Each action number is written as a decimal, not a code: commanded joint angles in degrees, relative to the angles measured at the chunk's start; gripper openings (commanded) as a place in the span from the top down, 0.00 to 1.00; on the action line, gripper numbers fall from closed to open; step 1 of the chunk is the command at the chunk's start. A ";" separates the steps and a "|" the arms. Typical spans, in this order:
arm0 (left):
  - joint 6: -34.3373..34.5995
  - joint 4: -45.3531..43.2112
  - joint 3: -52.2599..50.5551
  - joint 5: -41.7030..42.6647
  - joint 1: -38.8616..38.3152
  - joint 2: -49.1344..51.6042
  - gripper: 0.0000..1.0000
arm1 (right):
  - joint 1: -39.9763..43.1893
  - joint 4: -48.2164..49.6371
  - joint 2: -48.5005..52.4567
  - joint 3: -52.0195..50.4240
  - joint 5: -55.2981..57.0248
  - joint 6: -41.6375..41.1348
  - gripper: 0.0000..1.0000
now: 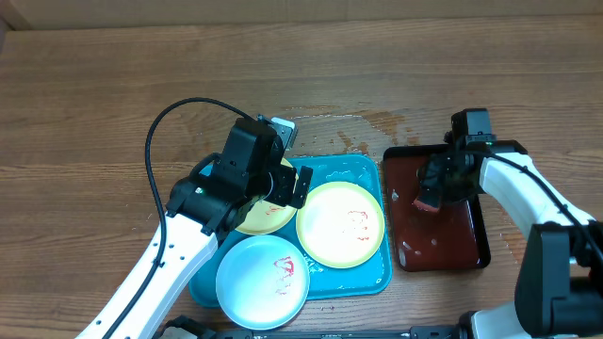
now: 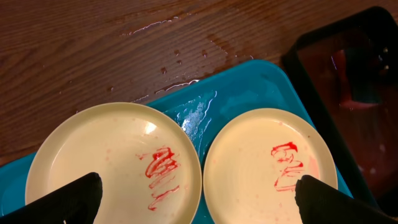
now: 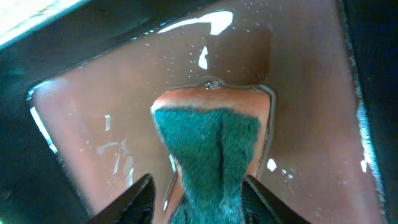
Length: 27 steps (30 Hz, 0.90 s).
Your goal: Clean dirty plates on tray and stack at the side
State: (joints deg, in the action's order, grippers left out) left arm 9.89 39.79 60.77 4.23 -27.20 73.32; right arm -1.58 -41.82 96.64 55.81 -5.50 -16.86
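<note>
The turquoise tray (image 1: 350,170) holds three dirty plates with red smears. One yellow-green plate (image 1: 268,216) lies at the back left, partly under my left arm. A second yellow-green plate (image 1: 341,224) is at the right, and a pale blue-white plate (image 1: 262,281) at the front. My left gripper (image 1: 288,182) hovers open and empty over the two yellow-green plates (image 2: 112,162) (image 2: 261,162), its fingers (image 2: 199,199) spread wide. My right gripper (image 1: 431,194) is shut on a green-faced sponge (image 3: 208,143) and presses it into the wet dark tray.
A smaller dark red-brown tray (image 1: 466,235) with water in it stands right of the turquoise tray; it also shows in the left wrist view (image 2: 367,81). Water is spilled on the wooden table (image 1: 372,121) behind the trays.
</note>
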 commanded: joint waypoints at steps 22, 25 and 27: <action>-1.31 2.23 1.25 -0.13 -0.20 0.50 0.52 | 0.00 -9.62 -7.56 3.54 1.38 -2.21 0.96; -1.31 2.40 1.25 -0.13 -0.20 0.50 0.87 | -0.02 -14.40 -12.11 5.27 1.60 -0.94 0.96; -1.33 2.36 1.25 -0.15 -0.20 0.50 0.96 | 0.00 -17.79 -14.01 5.33 1.62 0.17 0.96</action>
State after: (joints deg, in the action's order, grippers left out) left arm 8.80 42.17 60.80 4.23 -27.20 73.32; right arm -1.54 -57.76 86.39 58.89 -4.43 -18.52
